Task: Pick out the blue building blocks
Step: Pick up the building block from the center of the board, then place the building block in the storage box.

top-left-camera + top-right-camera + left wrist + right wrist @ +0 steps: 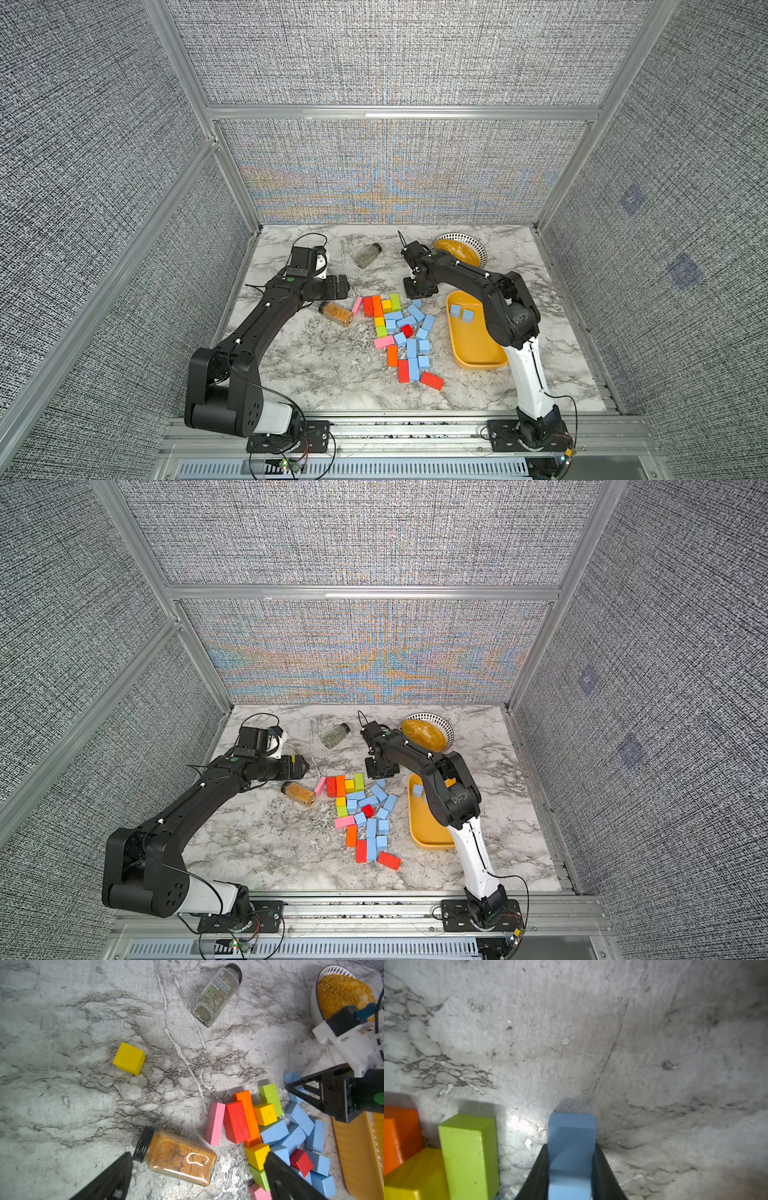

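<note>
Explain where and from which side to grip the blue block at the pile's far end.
Pinch the blue block across its two flat, parallel side faces, coming down from above: it lies flat with bare table on both sides, apart from the green bar. The right gripper has its fingers on just those faces.

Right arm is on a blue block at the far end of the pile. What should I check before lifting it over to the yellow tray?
1. Grip: right gripper pinches the blue block on both sides: ok.
2. Neighbour: green block apart from the grip: ok.
3. Room: yellow tray has bare floor beside its two blue blocks: ok.
4. Other arm: left gripper open, away from the tray side: ok.
5. Lift: blue block off the table: not yet.
</note>
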`<action>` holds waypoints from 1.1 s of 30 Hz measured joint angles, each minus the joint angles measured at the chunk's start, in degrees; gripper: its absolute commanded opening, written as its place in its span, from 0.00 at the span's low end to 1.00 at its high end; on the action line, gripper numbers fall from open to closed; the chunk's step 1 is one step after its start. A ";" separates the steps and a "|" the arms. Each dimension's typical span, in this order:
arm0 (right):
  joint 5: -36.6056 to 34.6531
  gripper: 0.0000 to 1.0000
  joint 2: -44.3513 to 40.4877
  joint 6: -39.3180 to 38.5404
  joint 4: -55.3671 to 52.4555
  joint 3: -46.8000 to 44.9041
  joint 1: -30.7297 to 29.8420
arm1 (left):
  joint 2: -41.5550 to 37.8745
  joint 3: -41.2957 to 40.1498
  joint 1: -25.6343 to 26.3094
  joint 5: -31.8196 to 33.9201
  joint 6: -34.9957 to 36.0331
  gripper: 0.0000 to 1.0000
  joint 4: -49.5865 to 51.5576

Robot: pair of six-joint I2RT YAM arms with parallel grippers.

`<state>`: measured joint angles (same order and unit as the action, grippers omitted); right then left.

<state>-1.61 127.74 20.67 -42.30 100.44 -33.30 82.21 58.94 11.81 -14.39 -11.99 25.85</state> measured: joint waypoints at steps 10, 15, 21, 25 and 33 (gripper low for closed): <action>-4.94 0.15 -15.02 2.23 1.33 -5.95 1.62 | 5.88 7.58 4.28 -5.29 2.69 1.00 0.55; -7.21 0.16 -28.65 5.16 3.15 -21.38 3.98 | 12.66 15.50 10.95 -5.51 6.08 1.00 3.69; -7.02 0.18 -43.98 9.92 5.27 -41.57 7.89 | 22.23 25.79 17.25 -6.12 7.85 1.00 7.23; -6.82 0.19 -48.57 11.63 6.01 -48.70 10.97 | 25.40 30.12 20.65 -6.08 9.25 1.00 9.11; -5.62 0.23 -46.16 10.51 9.33 -51.08 17.57 | 27.76 33.44 22.58 -5.49 11.23 1.00 12.61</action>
<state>-7.22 81.58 31.18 -32.97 49.36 -15.73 109.97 92.38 34.39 -19.88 -0.75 38.46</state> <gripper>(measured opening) 0.311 0.999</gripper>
